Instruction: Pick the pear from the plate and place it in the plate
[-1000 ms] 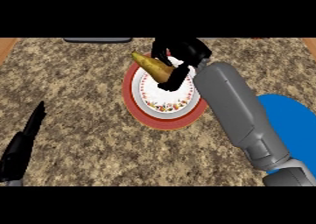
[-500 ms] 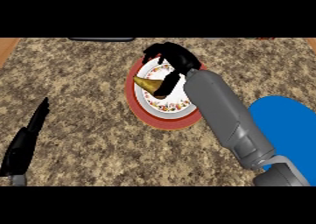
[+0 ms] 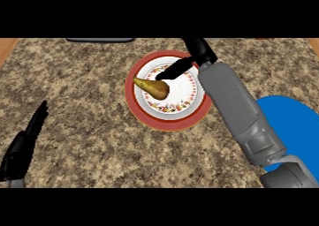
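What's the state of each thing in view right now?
pear: lying on its side on the white plate, a right-hand finger touching it
white plate: resting on the red plate
red plate: flat on the counter
blue plate: partly hidden by the right forearm
right hand: over the plates, not curled round the pear
left hand: open, resting at lower left
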### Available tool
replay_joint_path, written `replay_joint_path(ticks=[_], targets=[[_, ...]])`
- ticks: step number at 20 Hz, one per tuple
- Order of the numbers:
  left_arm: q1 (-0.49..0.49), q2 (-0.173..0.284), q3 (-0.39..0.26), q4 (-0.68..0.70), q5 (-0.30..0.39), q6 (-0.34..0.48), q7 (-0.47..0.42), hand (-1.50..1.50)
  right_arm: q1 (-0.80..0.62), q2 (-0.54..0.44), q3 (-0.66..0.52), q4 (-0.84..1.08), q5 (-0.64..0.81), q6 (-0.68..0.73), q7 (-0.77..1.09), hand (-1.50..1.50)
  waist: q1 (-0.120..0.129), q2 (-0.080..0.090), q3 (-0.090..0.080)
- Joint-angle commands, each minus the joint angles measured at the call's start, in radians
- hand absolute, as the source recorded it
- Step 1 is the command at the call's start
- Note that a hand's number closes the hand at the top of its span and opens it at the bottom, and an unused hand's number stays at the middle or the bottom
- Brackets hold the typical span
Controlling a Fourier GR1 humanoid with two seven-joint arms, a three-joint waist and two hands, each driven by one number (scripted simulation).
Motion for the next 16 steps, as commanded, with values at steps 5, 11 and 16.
replay_joint_path(ticks=[5, 11, 16], targets=[[-0.004, 0.032, 0.03, -0.069, 0.035, -0.041, 0.051, 0.0, 0.001, -0.15, -0.214, 0.057, -0.189, 0.109, -0.059, -1.5, 0.003, 0.003, 0.001], [-0.002, 0.0, 0.011, -0.008, 0.004, -0.015, -0.011, 0.0, 0.039, -0.302, -0.28, 0.178, -0.229, 0.257, -0.253, -1.5, 0.02, 0.013, 0.001], [-0.018, -0.018, -0.011, -0.013, -0.01, -0.009, -0.008, 0.0, 0.064, -0.441, -0.272, 0.23, -0.198, 0.378, -0.375, -1.5, 0.028, 0.02, 0.002]])
